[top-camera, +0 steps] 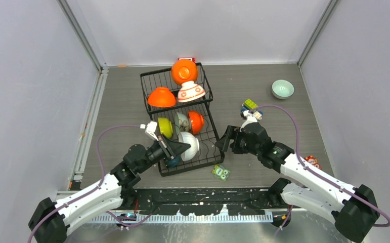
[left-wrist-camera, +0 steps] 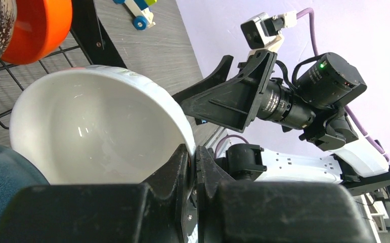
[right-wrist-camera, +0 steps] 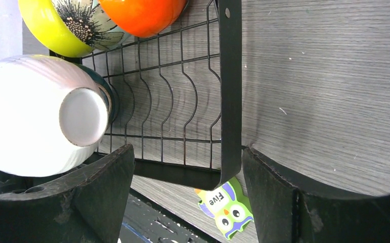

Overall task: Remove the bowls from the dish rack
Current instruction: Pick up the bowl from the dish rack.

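Observation:
The black wire dish rack [top-camera: 192, 169] lies mid-table. Its far section holds two orange bowls [top-camera: 184, 71] and a white bowl with red flowers [top-camera: 191, 91]. Its near section holds a lime green bowl [top-camera: 165, 127], a flower-patterned bowl [top-camera: 181, 121], an orange bowl [top-camera: 196, 122], a white bowl [top-camera: 190, 145] and a teal bowl [top-camera: 173, 161]. My left gripper [top-camera: 182, 148] is shut on the white bowl's rim [left-wrist-camera: 96, 126]. My right gripper [top-camera: 226, 139] is open and empty, and the rack's right frame bar [right-wrist-camera: 229, 91] shows between its fingers.
A pale mint bowl [top-camera: 283, 89] sits on the table at the far right. A green owl card [top-camera: 221, 172] lies by the rack's near right corner. Toy blocks [top-camera: 250, 106] lie right of the rack. A small toy [top-camera: 312, 161] sits by my right arm. Walls close in on three sides.

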Controlling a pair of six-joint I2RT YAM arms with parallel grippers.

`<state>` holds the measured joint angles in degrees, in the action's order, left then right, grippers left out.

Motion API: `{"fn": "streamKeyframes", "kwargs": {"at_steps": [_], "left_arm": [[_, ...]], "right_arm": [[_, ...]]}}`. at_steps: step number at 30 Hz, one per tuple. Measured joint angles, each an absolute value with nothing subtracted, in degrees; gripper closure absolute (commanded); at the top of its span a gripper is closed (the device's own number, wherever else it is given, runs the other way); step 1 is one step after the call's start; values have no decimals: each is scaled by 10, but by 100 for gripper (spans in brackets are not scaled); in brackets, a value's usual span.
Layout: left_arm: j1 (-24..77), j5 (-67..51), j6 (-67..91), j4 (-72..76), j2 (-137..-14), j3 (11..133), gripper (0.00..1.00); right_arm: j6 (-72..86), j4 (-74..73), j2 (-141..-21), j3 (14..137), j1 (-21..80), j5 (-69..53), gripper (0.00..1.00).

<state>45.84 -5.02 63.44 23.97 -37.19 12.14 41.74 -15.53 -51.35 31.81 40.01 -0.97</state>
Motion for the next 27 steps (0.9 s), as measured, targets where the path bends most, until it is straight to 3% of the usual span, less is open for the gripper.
{"fn": "streamKeyframes", "kwargs": {"at_steps": [19,27], "left_arm": [[458,-119,592,217,-391,211,100],[458,-212,477,57,-431,383,100]], "right_arm": [[401,-254,-436,395,400,16,17],[370,-349,-406,531,400,31,13]]}}
